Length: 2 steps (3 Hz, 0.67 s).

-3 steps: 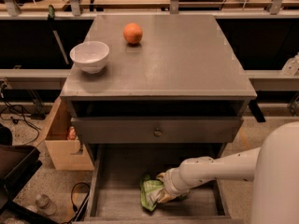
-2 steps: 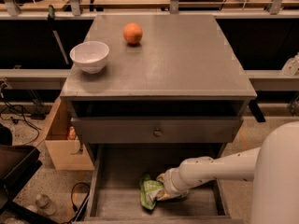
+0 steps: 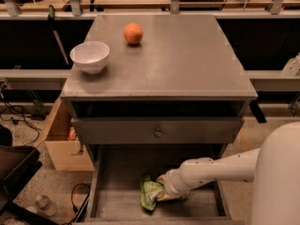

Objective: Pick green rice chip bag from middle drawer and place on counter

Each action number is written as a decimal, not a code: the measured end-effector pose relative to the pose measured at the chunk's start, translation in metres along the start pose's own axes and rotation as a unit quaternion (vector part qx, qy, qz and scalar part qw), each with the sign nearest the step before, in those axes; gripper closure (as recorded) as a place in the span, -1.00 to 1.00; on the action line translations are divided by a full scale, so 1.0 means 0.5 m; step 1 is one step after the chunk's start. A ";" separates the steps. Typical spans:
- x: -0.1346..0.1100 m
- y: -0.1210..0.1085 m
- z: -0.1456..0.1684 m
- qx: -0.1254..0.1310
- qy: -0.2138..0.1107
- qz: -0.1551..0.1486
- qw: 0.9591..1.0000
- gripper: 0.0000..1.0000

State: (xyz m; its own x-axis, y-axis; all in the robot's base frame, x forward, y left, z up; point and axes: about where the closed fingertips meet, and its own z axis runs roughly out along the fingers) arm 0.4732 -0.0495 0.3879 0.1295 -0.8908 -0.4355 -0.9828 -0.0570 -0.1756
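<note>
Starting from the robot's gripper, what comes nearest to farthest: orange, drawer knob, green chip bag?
The gripper is down in the middle drawer.
1. green rice chip bag, right at it.
2. round knob, just above.
3. orange, back of counter.

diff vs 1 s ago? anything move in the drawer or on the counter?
Nothing visibly changed. The gripper stays at the bag in the open drawer, and the bag lies where it was. The bowl and orange are unmoved on the counter.
</note>
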 end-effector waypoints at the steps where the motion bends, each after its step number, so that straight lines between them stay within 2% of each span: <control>1: -0.011 0.000 0.000 -0.004 -0.002 -0.007 1.000 1.00; 2: -0.036 -0.002 -0.045 -0.014 -0.008 -0.018 1.000 1.00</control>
State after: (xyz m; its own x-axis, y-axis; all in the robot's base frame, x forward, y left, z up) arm 0.4686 -0.0433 0.4159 0.1677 -0.8803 -0.4439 -0.9806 -0.1025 -0.1671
